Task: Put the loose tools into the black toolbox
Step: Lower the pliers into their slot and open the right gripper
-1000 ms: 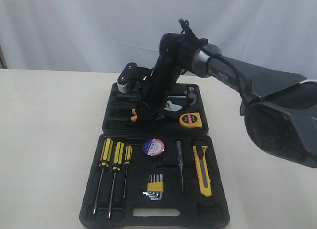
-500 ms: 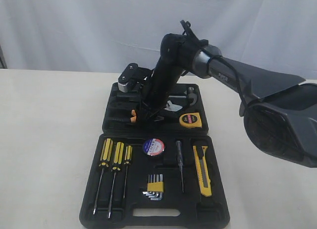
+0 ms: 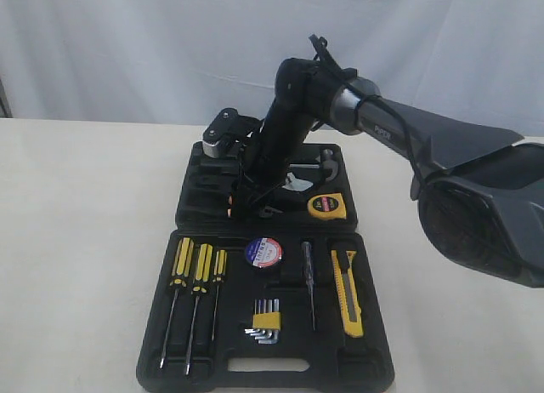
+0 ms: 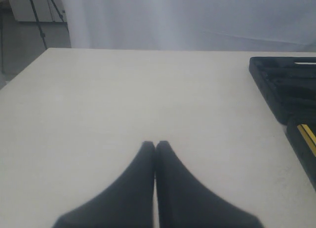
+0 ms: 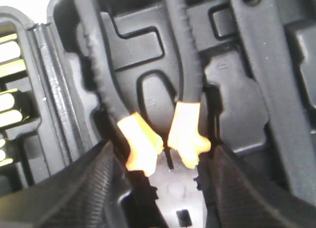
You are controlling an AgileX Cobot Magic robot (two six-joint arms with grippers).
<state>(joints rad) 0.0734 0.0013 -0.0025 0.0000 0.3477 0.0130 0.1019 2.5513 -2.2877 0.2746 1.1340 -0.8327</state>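
Observation:
The black toolbox [image 3: 374,363] lies open on the table, its far half under my right arm. My right gripper [image 3: 246,207] reaches down into that far half. The black-and-orange-handled pliers [image 5: 185,139] lie in a moulded recess there, with my right gripper [image 5: 165,188] open and one finger on each side of their orange handle ends. An orange tip and the grey head of the pliers [image 3: 229,207] show from outside. The yellow tape measure [image 3: 326,206], the yellow-and-black utility knife [image 3: 347,291] and the tape roll [image 3: 263,252] sit in the box. My left gripper [image 4: 155,145] is shut over bare table, empty.
Three yellow-black screwdrivers [image 3: 197,265], a hex key set [image 3: 266,318] and a thin tester screwdriver [image 3: 308,278] sit in the near half. A hammer head [image 3: 327,161] shows in the far half. A corner of the toolbox [image 4: 281,85] lies beside my left gripper.
My right gripper has sunk slightly into the far half, and less of the orange handle tip shows. Its jaws have widened. Everything else is unmoved.

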